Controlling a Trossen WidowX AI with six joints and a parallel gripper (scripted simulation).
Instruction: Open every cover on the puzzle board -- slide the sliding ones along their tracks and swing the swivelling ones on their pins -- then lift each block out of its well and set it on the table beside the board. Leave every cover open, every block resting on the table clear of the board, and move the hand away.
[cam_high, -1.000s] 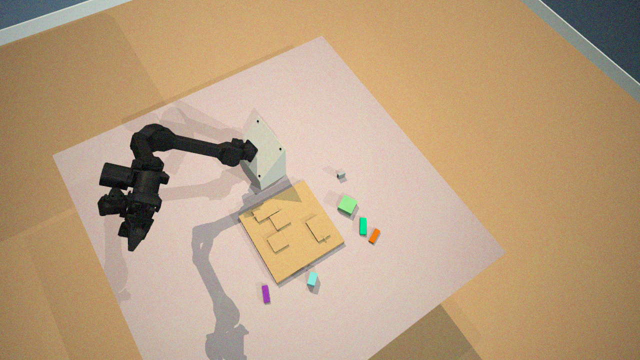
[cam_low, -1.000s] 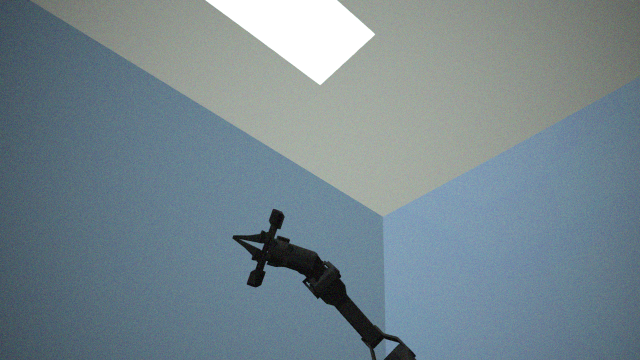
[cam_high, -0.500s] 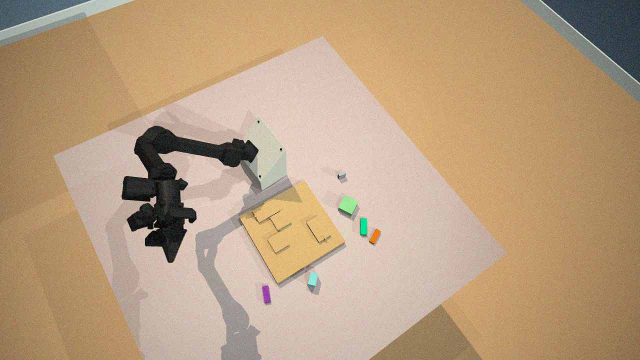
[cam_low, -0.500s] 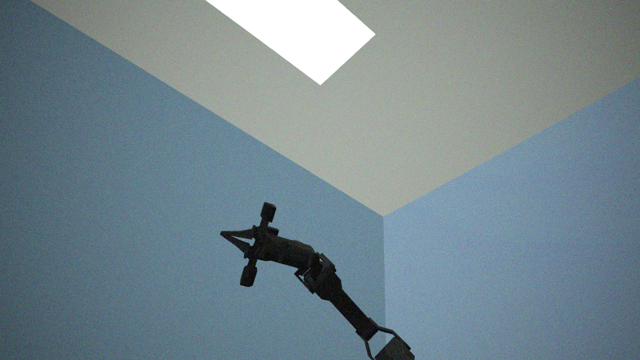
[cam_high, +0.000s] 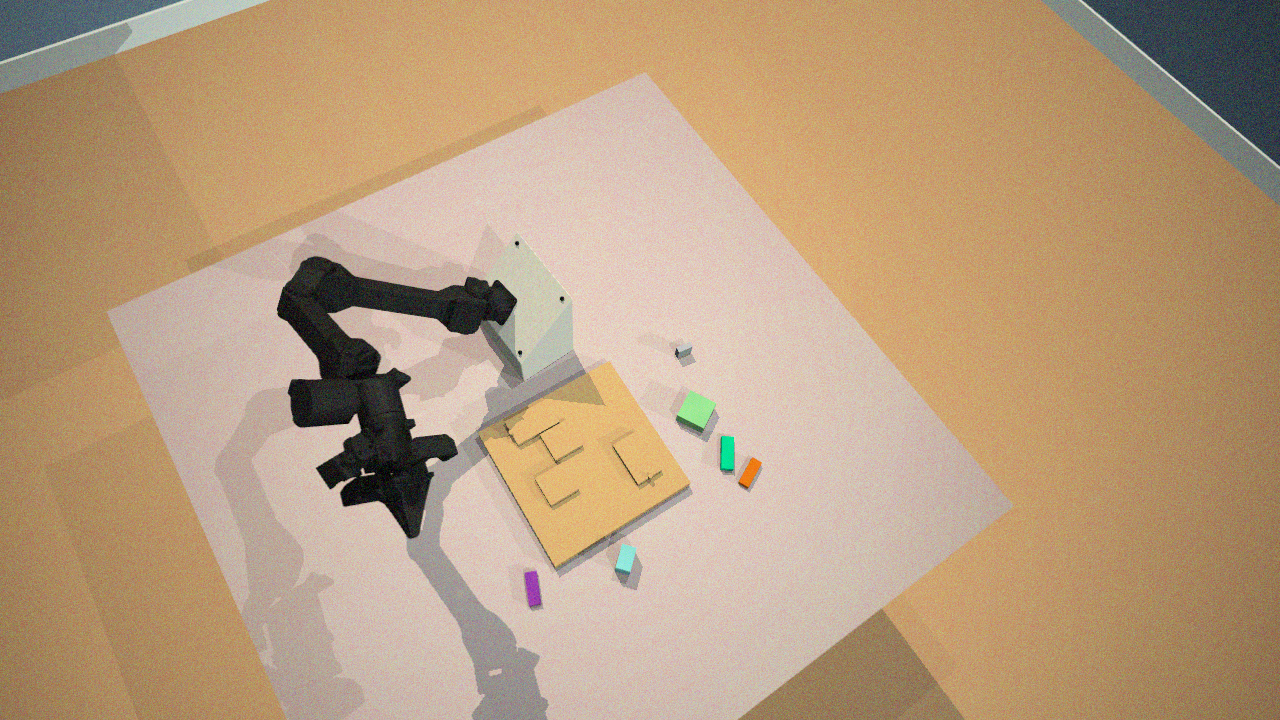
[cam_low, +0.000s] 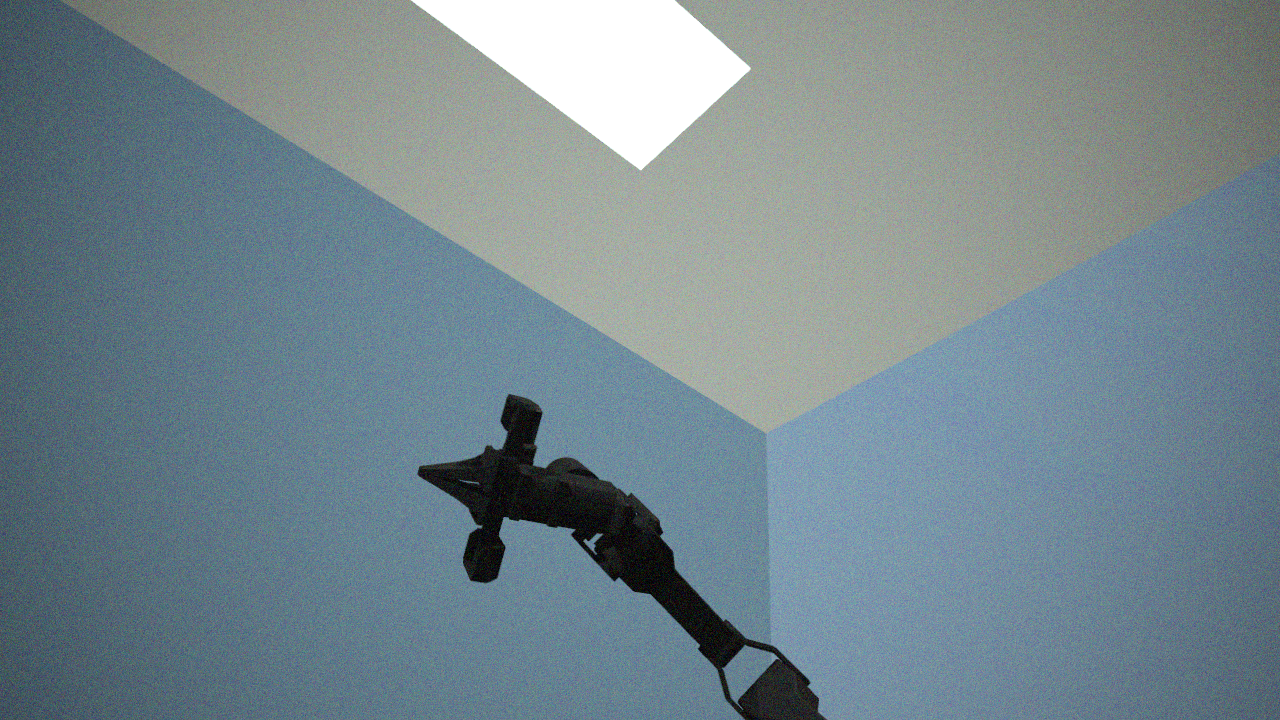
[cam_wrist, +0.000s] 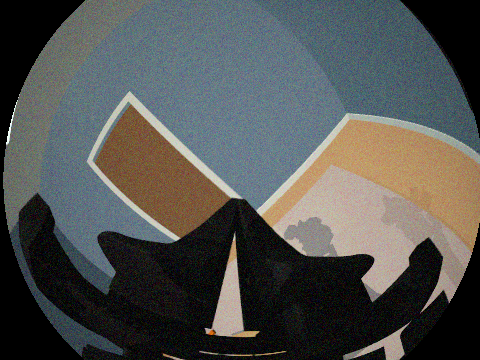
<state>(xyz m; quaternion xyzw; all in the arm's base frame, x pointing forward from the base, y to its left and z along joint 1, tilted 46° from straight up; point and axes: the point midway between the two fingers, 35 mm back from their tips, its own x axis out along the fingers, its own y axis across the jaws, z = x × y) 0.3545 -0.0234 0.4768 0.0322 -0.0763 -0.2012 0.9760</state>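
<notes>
The tan puzzle board (cam_high: 586, 528) lies on the pale mat, with several tan covers (cam_high: 562, 484) (cam_high: 637, 457) (cam_high: 534, 424) on top. Coloured blocks lie on the mat around it: a light green one (cam_high: 695, 410), a darker green one (cam_high: 726, 453), an orange one (cam_high: 749, 471), a cyan one (cam_high: 625, 558), a purple one (cam_high: 532, 588) and a small grey one (cam_high: 682, 349). My gripper (cam_high: 411, 528) (cam_low: 422, 471) (cam_wrist: 238, 208) is shut and empty, held high to the left of the board, tips clear of it.
The arm's grey base box (cam_high: 535, 308) stands just behind the board. The pale mat (cam_high: 805, 501) lies on a tan floor (cam_high: 1074, 358). The exterior view shows only walls, ceiling and the arm.
</notes>
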